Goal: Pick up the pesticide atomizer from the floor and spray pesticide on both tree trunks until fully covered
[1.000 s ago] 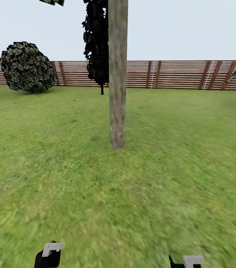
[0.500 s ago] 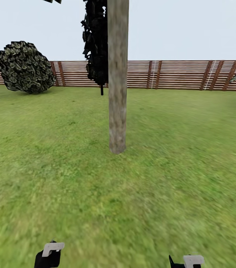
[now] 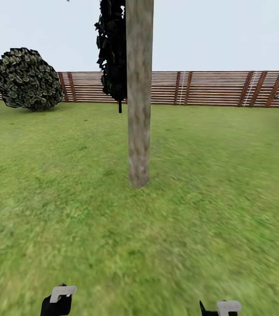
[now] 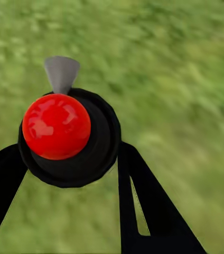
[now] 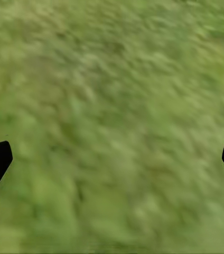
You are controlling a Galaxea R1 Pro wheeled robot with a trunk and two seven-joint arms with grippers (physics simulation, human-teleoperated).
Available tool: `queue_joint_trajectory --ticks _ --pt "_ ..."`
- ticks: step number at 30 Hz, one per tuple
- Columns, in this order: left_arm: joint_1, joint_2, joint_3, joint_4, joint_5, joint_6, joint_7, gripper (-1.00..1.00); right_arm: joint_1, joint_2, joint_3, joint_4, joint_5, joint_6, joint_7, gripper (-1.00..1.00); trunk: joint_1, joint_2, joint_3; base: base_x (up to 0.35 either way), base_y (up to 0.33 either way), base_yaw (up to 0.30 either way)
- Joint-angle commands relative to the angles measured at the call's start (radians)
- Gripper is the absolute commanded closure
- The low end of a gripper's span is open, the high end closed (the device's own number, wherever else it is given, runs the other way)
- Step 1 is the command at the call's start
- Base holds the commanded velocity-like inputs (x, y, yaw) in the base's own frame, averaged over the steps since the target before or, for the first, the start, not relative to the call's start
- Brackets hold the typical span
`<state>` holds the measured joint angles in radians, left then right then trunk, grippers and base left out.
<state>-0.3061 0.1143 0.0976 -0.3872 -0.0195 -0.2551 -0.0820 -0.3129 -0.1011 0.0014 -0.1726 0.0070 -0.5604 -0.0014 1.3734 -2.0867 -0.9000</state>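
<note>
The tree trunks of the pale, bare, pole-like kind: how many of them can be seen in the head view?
1. The tree trunk stands on the lawn straight ahead, in the middle of the view, in front of the fence. The second may be outside the picture.

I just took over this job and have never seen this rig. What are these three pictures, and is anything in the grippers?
You are driving a wheeled robot with two arms. The big picture is its head camera: a tree trunk stands ahead on the lawn, with a wooden fence, a round bush and a dark conifer behind. The other two pictures look along each gripper. The left gripper is shut on the sprayer, seen from its red top. The right gripper is open over grass, holding nothing.
</note>
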Motion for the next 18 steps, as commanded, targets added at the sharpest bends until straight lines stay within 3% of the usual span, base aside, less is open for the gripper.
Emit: queue_joint_trajectory --ticks 1,18 --pt "-0.001 -0.001 0.008 0.001 -0.002 -0.003 -0.009 1.0 -0.001 0.0 0.0 0.001 0.001 -0.003 0.0 -1.0 0.0 0.0 -0.001 0.338 0.0 0.0" --pt "-0.001 0.002 0.017 0.0 0.0 -0.003 -0.008 1.0 0.0 0.0 0.0 0.001 0.001 -0.003 0.002 -1.0 0.0 0.0 0.007 0.338 0.0 0.0"
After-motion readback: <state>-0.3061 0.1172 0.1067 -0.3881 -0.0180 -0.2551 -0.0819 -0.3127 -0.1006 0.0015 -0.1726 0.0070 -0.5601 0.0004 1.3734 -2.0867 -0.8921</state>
